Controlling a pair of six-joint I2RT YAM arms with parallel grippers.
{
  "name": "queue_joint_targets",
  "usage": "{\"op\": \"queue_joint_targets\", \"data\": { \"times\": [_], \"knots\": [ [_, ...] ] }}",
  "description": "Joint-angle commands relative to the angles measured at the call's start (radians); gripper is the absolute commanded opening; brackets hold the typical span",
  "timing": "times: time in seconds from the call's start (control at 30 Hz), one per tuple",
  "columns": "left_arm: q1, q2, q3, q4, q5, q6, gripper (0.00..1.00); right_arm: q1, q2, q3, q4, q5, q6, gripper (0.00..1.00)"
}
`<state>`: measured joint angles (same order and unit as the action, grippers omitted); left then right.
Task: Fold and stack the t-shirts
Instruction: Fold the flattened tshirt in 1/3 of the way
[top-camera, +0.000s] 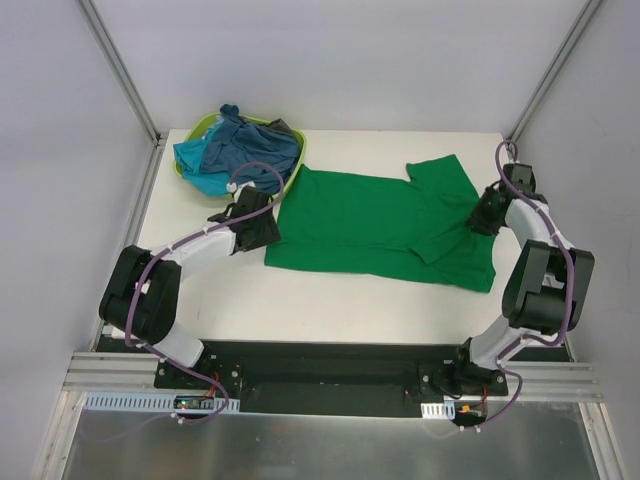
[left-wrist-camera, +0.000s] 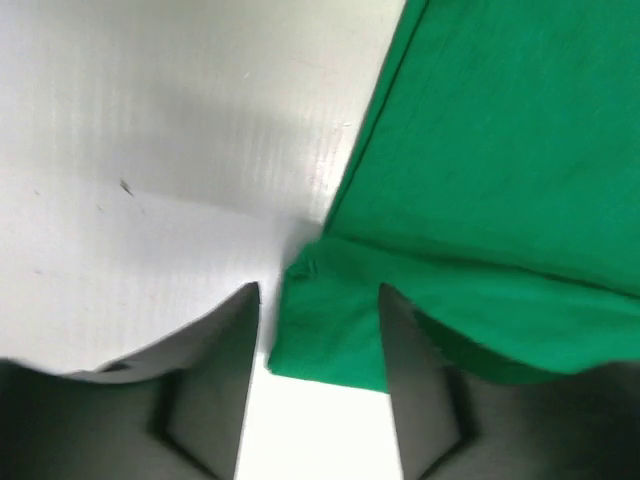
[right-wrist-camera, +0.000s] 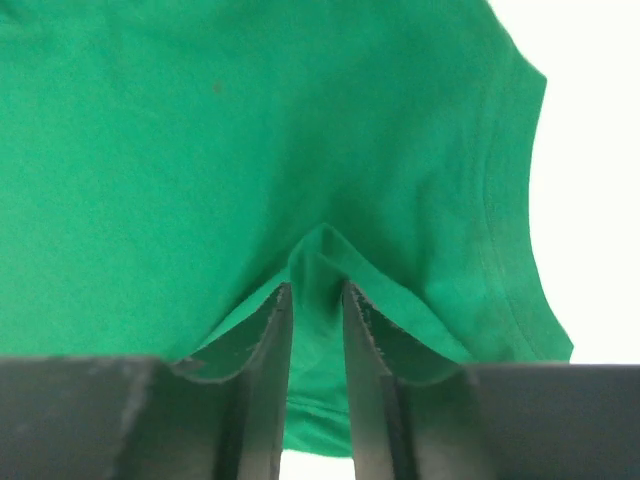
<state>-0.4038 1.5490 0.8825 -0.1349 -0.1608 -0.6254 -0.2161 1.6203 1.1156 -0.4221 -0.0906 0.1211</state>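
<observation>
Green t-shirt (top-camera: 370, 225) lies flat mid-table, a gripper at each end.
Right gripper (right-wrist-camera: 318, 320) opens above a thin ridge of cloth; left gripper (left-wrist-camera: 318, 330) straddles the bunched hem corner, jaws apart and unclamped. Lifting now would leave the shirt lying on the table.

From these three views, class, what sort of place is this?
Probably a robotics lab cell: left arm and right arm bolted to a metal rail, white enclosure walls, a green t-shirt spread on the table.
</observation>
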Motion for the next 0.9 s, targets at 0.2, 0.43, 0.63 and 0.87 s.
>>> {"op": "queue_joint_targets", "data": {
  "times": [0.2,0.43,0.63,0.87],
  "knots": [
    [0.014,-0.130,0.044,-0.078,0.081,0.020,0.99,0.052,-0.134,0.037,-0.106,0.059,-0.031,1.00],
    [-0.059,-0.109,0.041,-0.014,0.292,0.030,0.99,0.053,-0.243,-0.189,0.032,-0.256,0.064,0.96],
    [-0.096,0.011,0.076,0.021,0.351,0.030,0.99,0.080,-0.162,-0.220,0.091,-0.282,0.084,0.96],
    [-0.096,0.097,0.079,0.028,0.331,0.044,0.99,0.099,-0.071,-0.208,0.137,-0.284,0.112,0.96]
  ]
}}
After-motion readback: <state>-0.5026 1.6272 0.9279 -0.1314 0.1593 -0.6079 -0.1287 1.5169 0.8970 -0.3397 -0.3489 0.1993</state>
